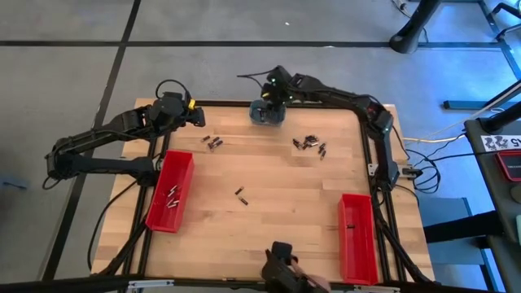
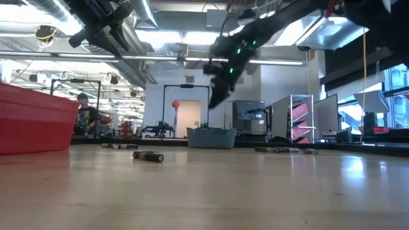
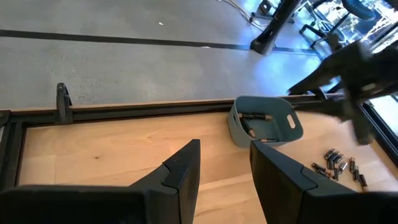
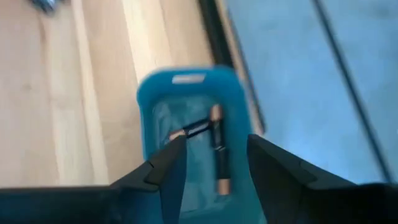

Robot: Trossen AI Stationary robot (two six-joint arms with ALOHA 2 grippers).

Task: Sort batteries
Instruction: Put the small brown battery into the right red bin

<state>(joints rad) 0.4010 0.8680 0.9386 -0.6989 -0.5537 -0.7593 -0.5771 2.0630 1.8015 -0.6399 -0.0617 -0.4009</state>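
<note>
The grey-blue dish sits at the table's far edge, holding a few batteries that lie on its floor. My right gripper hovers open above the dish, also seen in the low view. My left gripper is open and raised over the table's far left part, to the left of the dish. Loose batteries lie on the wood in a left cluster, a right cluster and a pair near the middle.
A long red bin on the left holds a few batteries; another red bin stands near the right edge with one inside. A dark camera mount sits at the near edge. A black frame rail borders the table.
</note>
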